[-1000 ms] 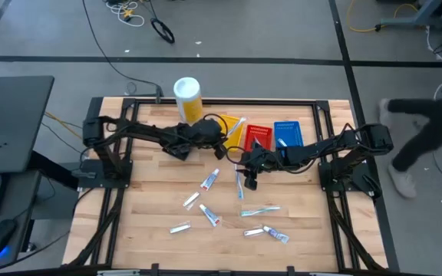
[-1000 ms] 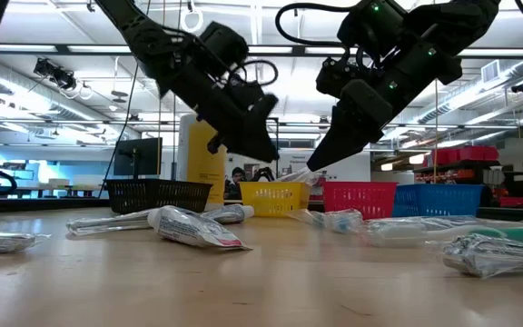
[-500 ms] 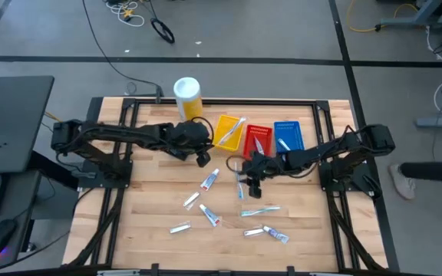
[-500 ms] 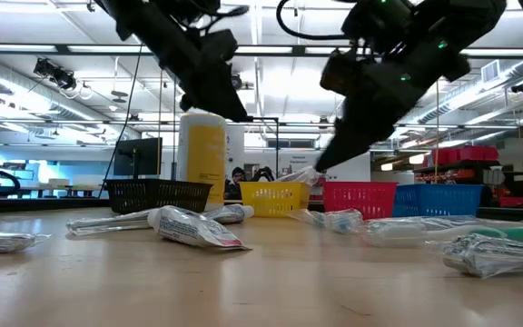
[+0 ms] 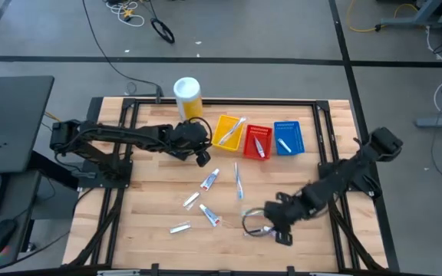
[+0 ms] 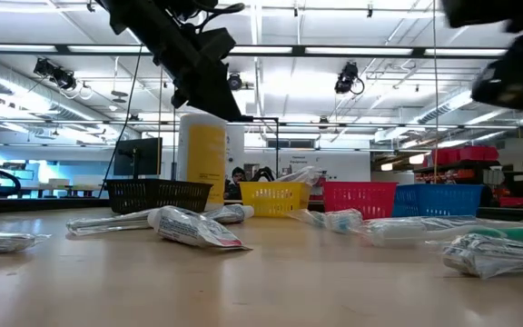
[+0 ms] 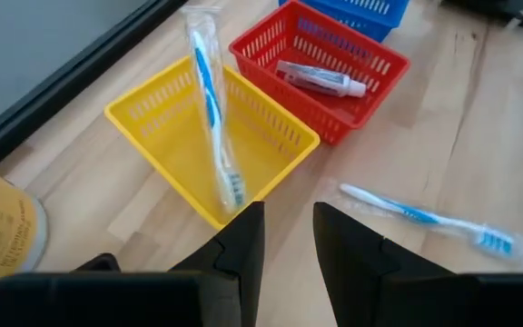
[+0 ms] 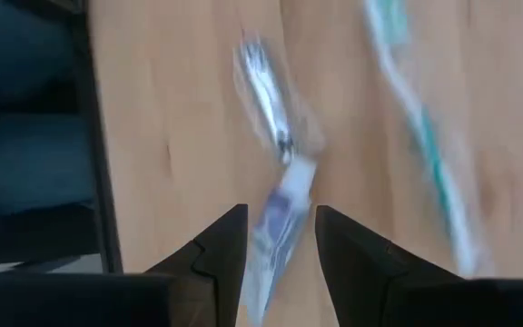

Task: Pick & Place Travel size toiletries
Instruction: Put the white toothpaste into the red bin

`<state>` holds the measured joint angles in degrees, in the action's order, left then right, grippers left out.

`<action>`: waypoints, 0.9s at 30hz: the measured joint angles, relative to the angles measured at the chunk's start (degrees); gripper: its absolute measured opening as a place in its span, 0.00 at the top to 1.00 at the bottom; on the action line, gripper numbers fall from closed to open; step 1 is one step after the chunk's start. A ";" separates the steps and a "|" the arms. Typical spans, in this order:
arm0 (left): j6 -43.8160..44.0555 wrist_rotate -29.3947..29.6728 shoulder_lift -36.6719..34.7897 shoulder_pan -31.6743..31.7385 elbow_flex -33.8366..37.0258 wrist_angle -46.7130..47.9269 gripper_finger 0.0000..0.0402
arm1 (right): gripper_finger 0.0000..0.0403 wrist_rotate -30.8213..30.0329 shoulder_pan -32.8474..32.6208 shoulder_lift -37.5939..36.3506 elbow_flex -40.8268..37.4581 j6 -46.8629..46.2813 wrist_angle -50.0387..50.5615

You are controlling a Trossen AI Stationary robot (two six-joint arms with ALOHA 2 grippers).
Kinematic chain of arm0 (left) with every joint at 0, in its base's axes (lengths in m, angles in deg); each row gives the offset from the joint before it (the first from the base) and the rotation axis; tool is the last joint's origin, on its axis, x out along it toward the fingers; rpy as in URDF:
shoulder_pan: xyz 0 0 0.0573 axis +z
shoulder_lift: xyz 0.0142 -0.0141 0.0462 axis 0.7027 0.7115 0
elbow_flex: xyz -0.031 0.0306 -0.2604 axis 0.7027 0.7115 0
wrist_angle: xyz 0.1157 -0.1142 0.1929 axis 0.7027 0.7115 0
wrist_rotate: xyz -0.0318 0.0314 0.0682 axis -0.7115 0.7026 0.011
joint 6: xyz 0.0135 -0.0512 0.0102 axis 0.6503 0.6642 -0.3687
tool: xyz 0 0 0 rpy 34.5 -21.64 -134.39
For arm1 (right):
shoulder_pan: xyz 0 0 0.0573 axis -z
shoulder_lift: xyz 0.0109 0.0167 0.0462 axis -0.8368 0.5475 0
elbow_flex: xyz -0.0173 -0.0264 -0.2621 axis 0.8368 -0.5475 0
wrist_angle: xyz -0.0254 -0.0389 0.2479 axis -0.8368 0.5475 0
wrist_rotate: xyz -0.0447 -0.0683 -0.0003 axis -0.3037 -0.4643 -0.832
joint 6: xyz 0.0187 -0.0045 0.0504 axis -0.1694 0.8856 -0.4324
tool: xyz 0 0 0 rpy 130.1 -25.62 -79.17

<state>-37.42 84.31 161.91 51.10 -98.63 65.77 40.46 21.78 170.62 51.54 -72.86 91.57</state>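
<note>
Several white toothpaste tubes [image 5: 209, 180] and a wrapped toothbrush [image 5: 239, 180] lie flat on the wooden table. My left gripper [image 7: 289, 241] hangs open with nothing between its fingers, just off the near left side of the yellow tray [image 7: 166, 113]. A blue-and-white toothbrush [image 7: 212, 109] leans in that tray, its handle end over the far rim. My right gripper [image 8: 280, 245] stands open above the near right of the table, over a blurred toothpaste tube [image 8: 281, 213] and beside a teal toothbrush [image 8: 425, 145].
A red tray [image 5: 258, 142] with a toothpaste tube [image 7: 320, 79] and a blue tray [image 5: 287, 136] stand to the right of the yellow one. A tall yellow canister [image 5: 188, 98] stands at the far edge. A black basket [image 6: 157, 193] shows in the low view.
My right gripper has swung from beside the red tray toward the table's near edge, turning as it went, and now hangs over the tubes at the near right. My left gripper has risen and drawn back toward the left from the yellow tray.
</note>
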 joint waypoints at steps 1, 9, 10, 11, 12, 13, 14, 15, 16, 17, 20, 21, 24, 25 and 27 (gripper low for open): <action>-0.31 0.23 0.00 0.00 0.00 0.02 0.74 | 0.65 -1.17 -1.63 0.34 0.00 -2.12 0.94; -4.67 10.16 -0.52 -3.55 0.00 0.34 0.74 | 0.65 -5.49 -9.29 6.99 -0.03 -11.36 1.83; -5.37 11.21 -0.52 -3.90 0.00 0.49 0.74 | 0.65 -5.49 -9.52 7.85 -0.04 -11.56 1.87; -5.77 11.65 -0.55 -4.17 0.00 0.44 0.74 | 0.65 -5.51 -9.57 8.67 -0.04 -12.42 1.33; -5.76 11.52 -0.59 -4.28 0.00 0.20 0.74 | 0.65 -5.62 -9.57 9.36 -0.04 -13.37 0.81; -5.58 11.05 -0.63 -4.38 0.00 0.00 0.74 | 0.65 -5.59 -9.55 9.88 -0.04 -14.18 0.48; -5.29 10.36 -0.63 -4.46 0.00 -0.02 0.74 | 0.65 -5.55 -9.55 10.24 -0.04 -14.95 -0.09; -4.84 9.81 -0.63 -4.50 0.00 0.07 0.74 | 0.65 -5.59 -9.53 10.50 -0.04 -15.35 -0.85; -4.73 9.46 -0.63 -4.50 0.00 0.10 0.74 | 0.65 -5.60 -9.53 10.65 -0.04 -15.41 -1.27; -4.73 9.42 -0.63 -4.50 0.00 0.02 0.74 | 0.65 -5.58 -9.53 10.73 -0.04 -15.47 -1.49; -4.69 9.27 -0.63 -4.55 0.00 -0.09 0.74 | 0.65 -5.86 -9.63 10.77 -0.04 -16.45 -2.92; -4.69 9.29 -0.63 -4.55 0.00 -0.13 0.74 | 0.65 -6.24 -9.62 10.77 -0.04 -16.49 -3.04; -4.57 9.29 -0.63 -4.52 0.00 -0.18 0.74 | 0.69 -7.69 -9.64 10.88 -0.04 -16.47 -3.02; -4.56 9.29 -0.63 -4.52 0.00 -0.25 0.74 | 0.71 -7.91 -9.64 11.05 -0.04 -16.49 -2.95; -4.56 9.29 -0.63 -4.52 0.00 -0.31 0.74 | 0.77 -7.78 -9.64 11.14 -0.50 -16.50 -3.31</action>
<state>-41.98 93.60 161.27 46.58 -98.63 65.47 32.68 12.14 181.76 51.04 -89.37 88.26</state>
